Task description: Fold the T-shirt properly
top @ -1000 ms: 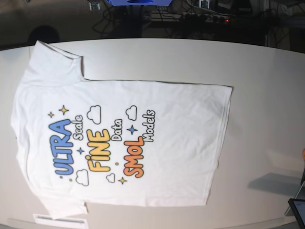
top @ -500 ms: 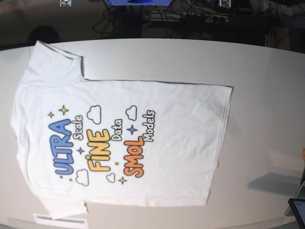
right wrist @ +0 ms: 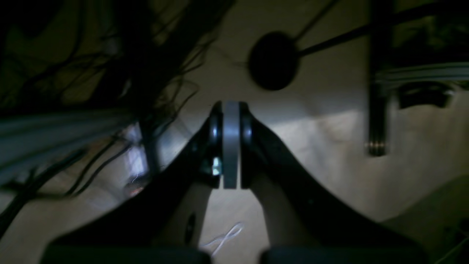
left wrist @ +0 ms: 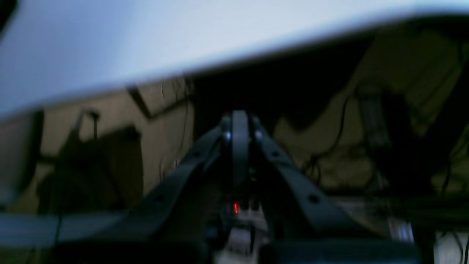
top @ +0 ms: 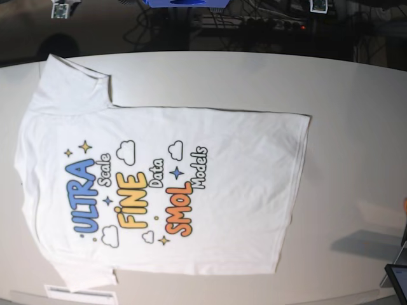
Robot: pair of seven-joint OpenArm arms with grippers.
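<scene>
The T-shirt (top: 165,190) lies flat and spread out on the white table (top: 356,101), print side up, neck end to the left and hem to the right. Blue "ULTRA", yellow "FINE" and orange "SMOL" read sideways. Both grippers hang beyond the table's far edge, away from the cloth. Only a tip of each shows at the top of the base view: my right gripper (top: 60,9) at the left, my left gripper (top: 320,5) at the right. In the wrist views the left gripper (left wrist: 240,126) and right gripper (right wrist: 231,110) are shut with nothing between the fingers.
Cables and a power strip (top: 273,22) lie on the dark floor behind the table. A tablet-like screen (top: 397,279) stands at the table's near right corner. A white label strip (top: 79,293) sits at the near left edge. The left wrist view shows the table edge (left wrist: 146,36) above the gripper.
The two gripper tips at the top of the base view have slid apart, the left-hand one further left and the right-hand one further right. The T-shirt has not moved.
</scene>
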